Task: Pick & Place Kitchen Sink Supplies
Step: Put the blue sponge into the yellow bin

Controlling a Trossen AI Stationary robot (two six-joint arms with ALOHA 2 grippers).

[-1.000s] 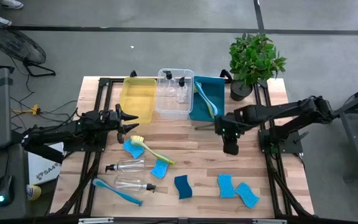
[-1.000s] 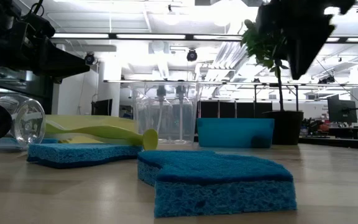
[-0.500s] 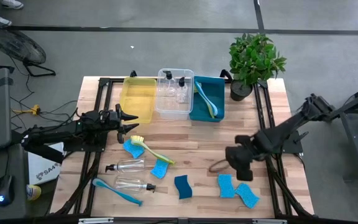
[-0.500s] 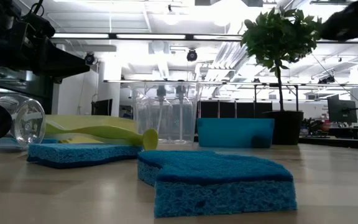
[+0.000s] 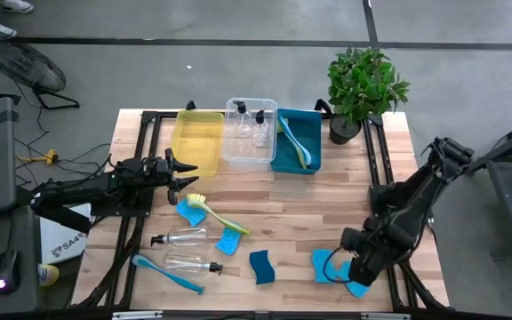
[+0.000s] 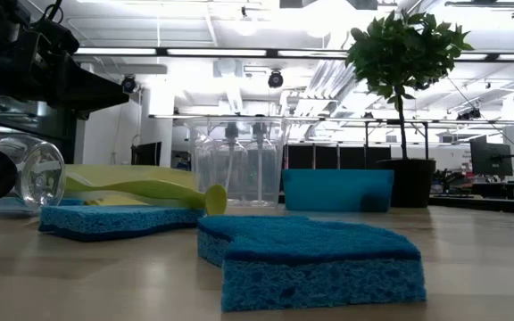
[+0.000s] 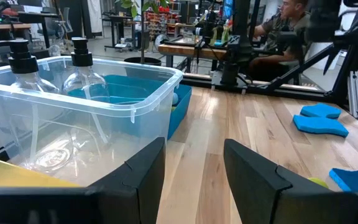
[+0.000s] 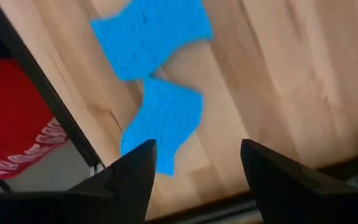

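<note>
My right end effector (image 8: 194, 168) hangs open and empty above two blue sponges (image 8: 160, 121) at the worktop (image 5: 345, 213) edge. My left end effector (image 7: 191, 162) waits half open by the yellow bin.

This is a large open robotics lab or workshop. A butcher-block desk (image 5: 327, 200) on a black metal frame stands on bare grey concrete floor (image 5: 238, 71). The low view shows long strip ceiling lights (image 6: 221, 52), exposed ducts and rows of workbenches with monitors (image 6: 484, 156) behind. Cables (image 5: 47, 158) trail at 9 o'clock, and a seated person (image 7: 281, 25) works among equipment racks.
</note>
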